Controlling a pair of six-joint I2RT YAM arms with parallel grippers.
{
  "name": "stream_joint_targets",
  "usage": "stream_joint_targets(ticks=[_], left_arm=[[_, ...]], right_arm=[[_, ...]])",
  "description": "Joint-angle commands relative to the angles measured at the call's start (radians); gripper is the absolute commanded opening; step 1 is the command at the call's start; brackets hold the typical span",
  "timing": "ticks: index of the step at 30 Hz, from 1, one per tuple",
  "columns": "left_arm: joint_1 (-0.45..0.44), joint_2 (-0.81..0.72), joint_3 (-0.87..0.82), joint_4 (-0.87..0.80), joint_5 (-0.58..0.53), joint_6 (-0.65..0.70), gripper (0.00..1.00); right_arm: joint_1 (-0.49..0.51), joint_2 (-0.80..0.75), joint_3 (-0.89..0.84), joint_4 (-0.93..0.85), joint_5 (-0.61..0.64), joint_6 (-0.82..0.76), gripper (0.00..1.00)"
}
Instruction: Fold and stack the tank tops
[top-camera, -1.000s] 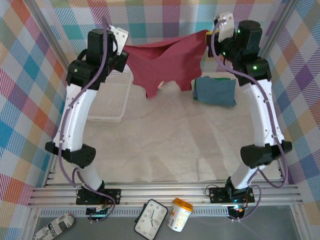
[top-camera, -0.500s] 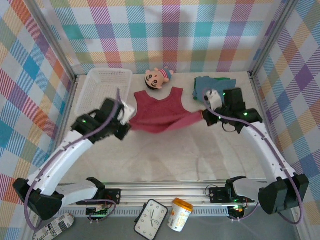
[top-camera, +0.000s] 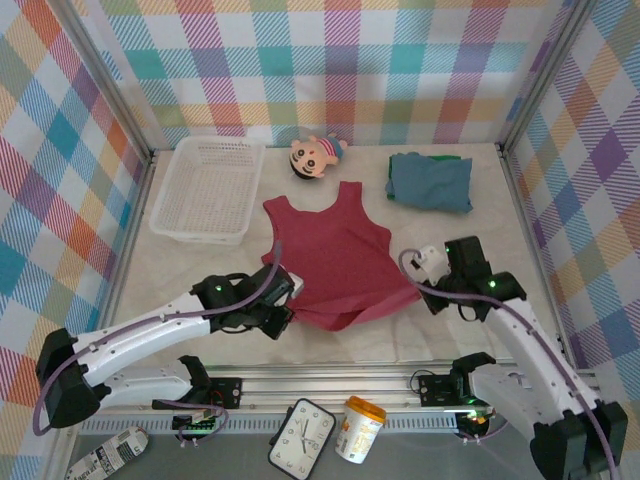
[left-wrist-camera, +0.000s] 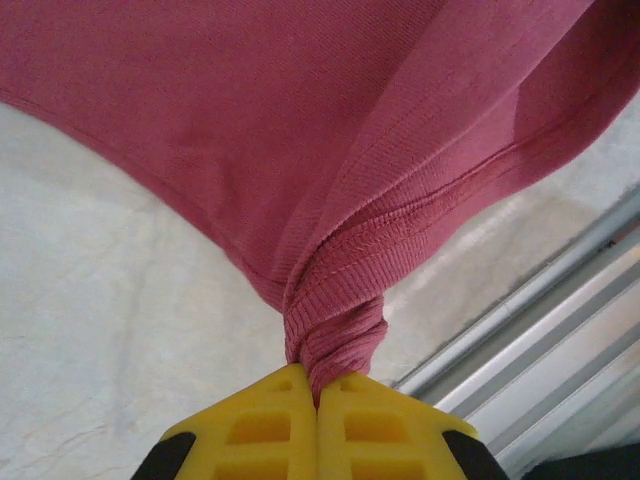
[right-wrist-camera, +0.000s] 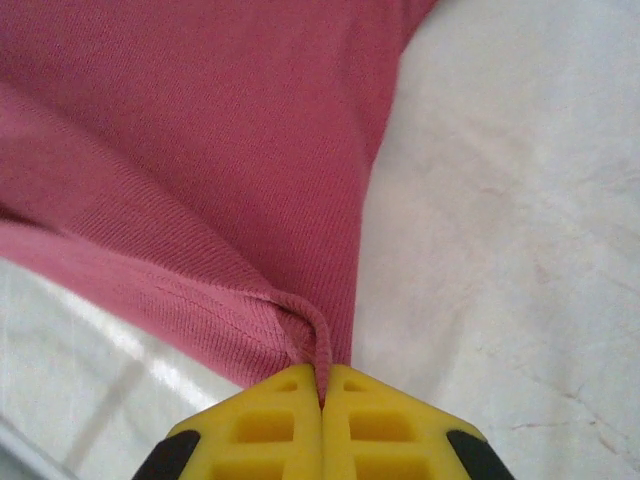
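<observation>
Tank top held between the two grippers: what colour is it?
The tank top is plain dark red, with no pattern; the top external view shows it best.

The overhead view is bright and evenly lit, with only faint, soft shadows on the pale table (top-camera: 340, 355), and its frame posts (top-camera: 100, 78) splay outward toward the corners. Both wrist views are sharp on the weave of the dark red tank top (left-wrist-camera: 300, 120). The metal rails (left-wrist-camera: 560, 330) in the left wrist view are blurred, and a pale streak of glare crosses the table in the right wrist view.
</observation>
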Motion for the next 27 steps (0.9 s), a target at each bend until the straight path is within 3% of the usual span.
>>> stream_joint_targets(ticks=[1,7,13,17,20,22,24,25,27], left_arm=[[-0.068,0.024,-0.019,0.064,0.016,-0.083,0.03],[-0.198,0.109,-0.048,0.118,0.047,-0.141,0.07],[-0.215,0.106,-0.043,0.034,0.104,-0.146,0.18],[-0.215,0.035,-0.020,-0.052,0.133,-0.132,0.31],[-0.215,0.000,-0.028,-0.082,0.225,-0.141,0.41],[-0.215,-0.012,-0.012,-0.119,0.262,-0.139,0.45],[-0.206,-0.030,0.033,-0.184,0.198,-0.114,0.52],[-0.173,-0.042,0.049,-0.191,0.158,-0.117,0.59],[-0.082,-0.060,0.053,-0.117,0.173,-0.092,0.62]], right_arm=[[0.011,-0.073,-0.044,-0.084,-0.025,-0.151,0.00],[0.055,-0.105,-0.099,-0.129,0.110,-0.325,0.01],[0.070,-0.110,-0.101,-0.222,0.218,-0.461,0.20],[0.070,-0.105,-0.102,-0.265,0.271,-0.548,0.36],[0.070,-0.111,-0.102,-0.287,0.344,-0.611,0.48],[0.070,-0.107,-0.088,-0.258,0.382,-0.585,0.56],[0.070,-0.118,-0.048,-0.195,0.355,-0.514,0.66],[0.070,-0.117,-0.025,-0.151,0.332,-0.452,0.71],[0.070,-0.087,0.029,-0.058,0.312,-0.293,0.77]])
